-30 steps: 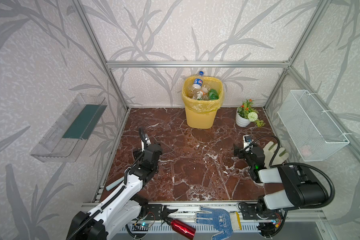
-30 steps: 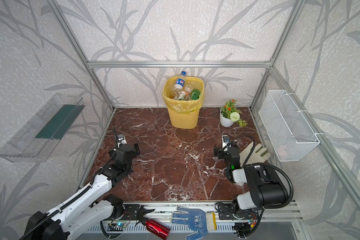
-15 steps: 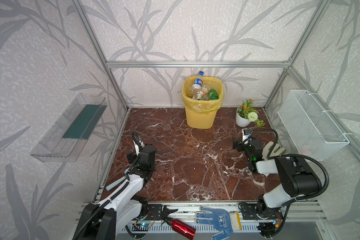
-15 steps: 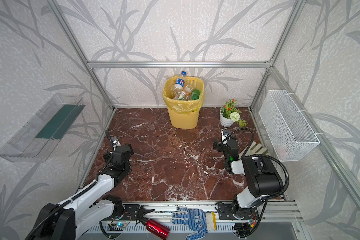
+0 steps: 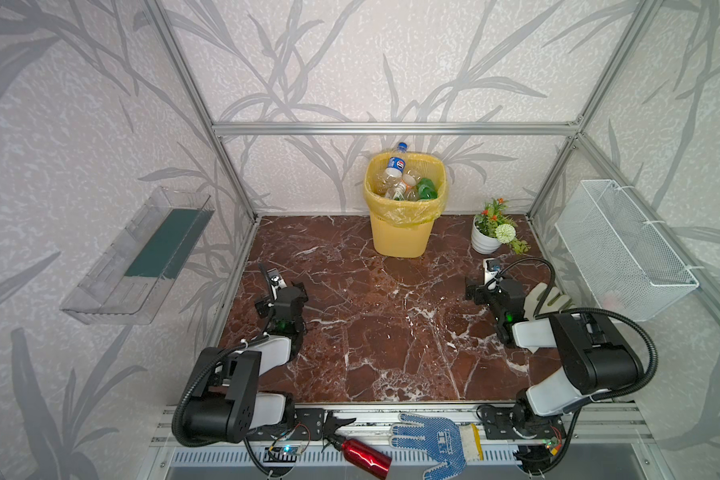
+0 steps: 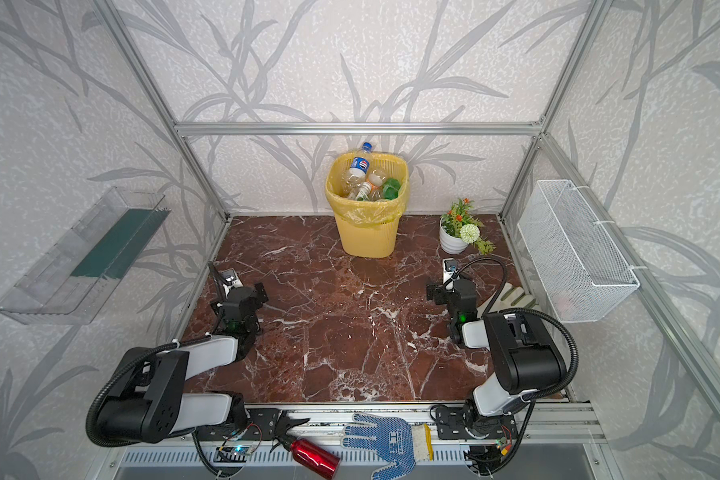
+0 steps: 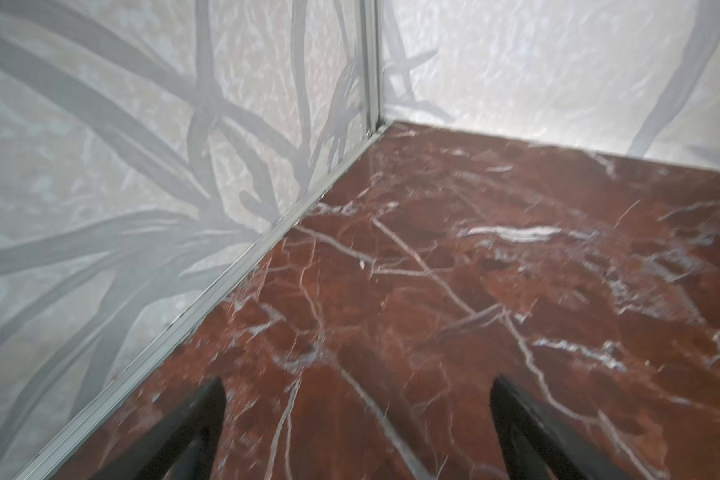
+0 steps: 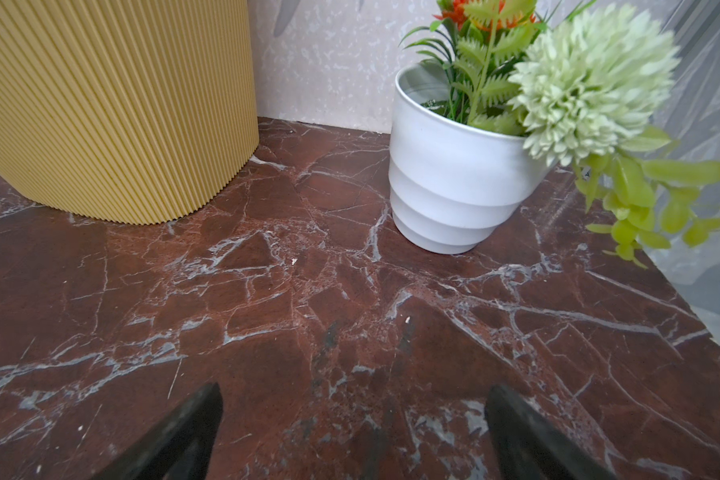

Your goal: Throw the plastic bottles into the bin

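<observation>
Ahead of wide-apart, empty right claw (image 8: 352, 390): plastic bottles (image 5: 404, 185) in bin (image 5: 398, 239). Looks done; just rest.

**Layout, both top views**

Bin (image 5: 400, 237) at upper centre, on table (image 5: 371, 332), against back wall. Plastic bottles (image 5: 406, 185) piled in it, one poking above rim. Plant pot (image 5: 484, 245) right of bin nr back-right corner, not touching.

Tray (image 5: 138, 257) on wall, mid-left of frame. Wire basket (image 5: 624, 249) on wall, mid-right.

L gripper (image 5: 280, 296) over table nr its left edge, mid-frame. R gripper (image 5: 491, 291) opposite, below pot. Glove (image 5: 547, 297) on table just right of R gripper, partly behind the arm.

Front rail, bottom of frame: metal bottle (image 5: 364, 453) at centre, 2nd glove (image 5: 441, 436) just right of it.

R wrist view: bin and pot ahead of gripper, bare table btwn them.
</observation>
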Controlling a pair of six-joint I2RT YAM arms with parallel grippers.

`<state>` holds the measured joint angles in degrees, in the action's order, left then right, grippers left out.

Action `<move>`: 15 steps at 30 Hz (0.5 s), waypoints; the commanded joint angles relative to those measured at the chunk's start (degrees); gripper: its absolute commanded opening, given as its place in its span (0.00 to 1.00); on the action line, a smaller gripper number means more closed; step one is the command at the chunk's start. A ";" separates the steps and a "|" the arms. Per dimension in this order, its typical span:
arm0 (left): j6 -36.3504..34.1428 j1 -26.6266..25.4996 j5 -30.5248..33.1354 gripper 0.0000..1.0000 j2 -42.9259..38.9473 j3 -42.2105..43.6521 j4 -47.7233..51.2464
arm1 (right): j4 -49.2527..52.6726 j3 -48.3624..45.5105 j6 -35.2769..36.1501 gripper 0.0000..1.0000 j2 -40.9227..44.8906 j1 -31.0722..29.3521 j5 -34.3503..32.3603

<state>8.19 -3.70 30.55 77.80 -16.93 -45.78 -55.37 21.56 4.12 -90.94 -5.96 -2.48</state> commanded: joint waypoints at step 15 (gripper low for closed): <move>-3.84 2.52 -9.73 0.99 12.09 -3.99 -9.85 | -1.23 -0.28 -0.24 0.99 -0.03 0.16 0.02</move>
<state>4.67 -1.52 21.26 90.19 -20.32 -57.47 -55.37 21.56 4.12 -90.94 -5.96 -2.50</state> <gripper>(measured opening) 0.992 0.991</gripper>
